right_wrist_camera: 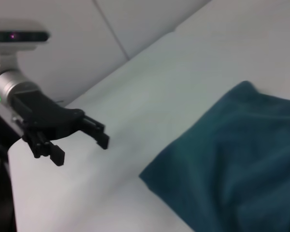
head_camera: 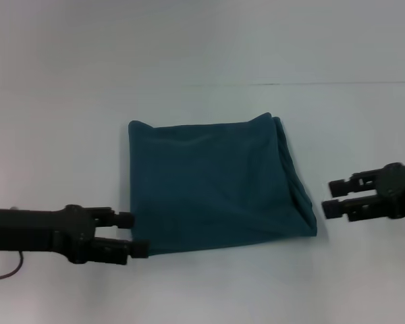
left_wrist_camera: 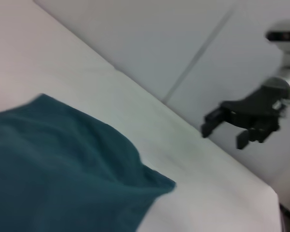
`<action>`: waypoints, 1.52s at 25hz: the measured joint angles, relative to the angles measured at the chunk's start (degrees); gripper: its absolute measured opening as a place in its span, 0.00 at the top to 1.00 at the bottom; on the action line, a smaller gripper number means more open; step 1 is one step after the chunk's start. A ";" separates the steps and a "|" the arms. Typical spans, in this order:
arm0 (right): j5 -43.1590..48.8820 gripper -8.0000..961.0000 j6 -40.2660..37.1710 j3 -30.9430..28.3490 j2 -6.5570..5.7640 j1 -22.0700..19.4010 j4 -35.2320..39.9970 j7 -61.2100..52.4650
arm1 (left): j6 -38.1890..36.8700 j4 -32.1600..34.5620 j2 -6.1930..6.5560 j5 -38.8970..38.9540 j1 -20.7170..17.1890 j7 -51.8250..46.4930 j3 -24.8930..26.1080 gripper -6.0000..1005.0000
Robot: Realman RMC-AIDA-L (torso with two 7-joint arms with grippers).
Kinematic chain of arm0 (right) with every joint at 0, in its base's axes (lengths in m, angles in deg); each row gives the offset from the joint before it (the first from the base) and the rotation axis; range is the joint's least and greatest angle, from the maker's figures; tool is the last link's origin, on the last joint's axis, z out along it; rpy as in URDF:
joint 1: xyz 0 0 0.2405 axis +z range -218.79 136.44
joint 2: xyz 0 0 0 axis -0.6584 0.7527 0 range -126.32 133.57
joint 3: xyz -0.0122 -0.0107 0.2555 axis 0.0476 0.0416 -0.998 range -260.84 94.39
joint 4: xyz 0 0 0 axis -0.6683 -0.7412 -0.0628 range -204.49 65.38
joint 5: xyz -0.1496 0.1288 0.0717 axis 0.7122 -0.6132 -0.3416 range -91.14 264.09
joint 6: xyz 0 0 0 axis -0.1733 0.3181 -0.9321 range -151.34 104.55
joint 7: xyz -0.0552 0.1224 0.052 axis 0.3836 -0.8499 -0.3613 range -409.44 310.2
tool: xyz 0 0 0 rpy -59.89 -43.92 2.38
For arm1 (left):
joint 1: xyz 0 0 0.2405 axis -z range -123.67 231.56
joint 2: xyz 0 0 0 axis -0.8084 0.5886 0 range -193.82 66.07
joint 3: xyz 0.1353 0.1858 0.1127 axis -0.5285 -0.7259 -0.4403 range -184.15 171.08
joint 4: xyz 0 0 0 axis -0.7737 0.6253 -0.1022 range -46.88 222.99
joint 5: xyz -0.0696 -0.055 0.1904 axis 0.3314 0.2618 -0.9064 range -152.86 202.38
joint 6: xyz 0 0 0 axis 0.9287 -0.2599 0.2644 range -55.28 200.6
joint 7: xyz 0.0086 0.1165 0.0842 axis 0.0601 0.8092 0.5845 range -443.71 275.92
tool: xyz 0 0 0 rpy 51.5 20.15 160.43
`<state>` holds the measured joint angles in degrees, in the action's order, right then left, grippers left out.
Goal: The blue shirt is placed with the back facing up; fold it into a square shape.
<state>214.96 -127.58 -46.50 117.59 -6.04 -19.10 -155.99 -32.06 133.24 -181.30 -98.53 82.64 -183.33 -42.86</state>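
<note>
While both arms move well above the table at the sides, the blue shirt lies flat in the middle of the white worktop, already folded into a rough square. The left claw is just beside its near left corner, fingers apart and holding nothing. The right claw is near the right edge, also spread and bare. I think the shirt is soft, light and floppy, so it would sag if lifted; corners and thick folded edges look best to pinch. Bare worktop on every side leaves lots of room.
</note>
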 joint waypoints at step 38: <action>-1.56 0.29 6.28 7.17 5.47 1.64 -10.37 8.18 | 6.90 -3.24 -1.42 -3.69 5.94 -5.09 -7.49 0.06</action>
<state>213.39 -121.30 -39.33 123.07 -4.40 -29.48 -147.81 -25.16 130.00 -182.72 -102.22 88.58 -188.42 -50.35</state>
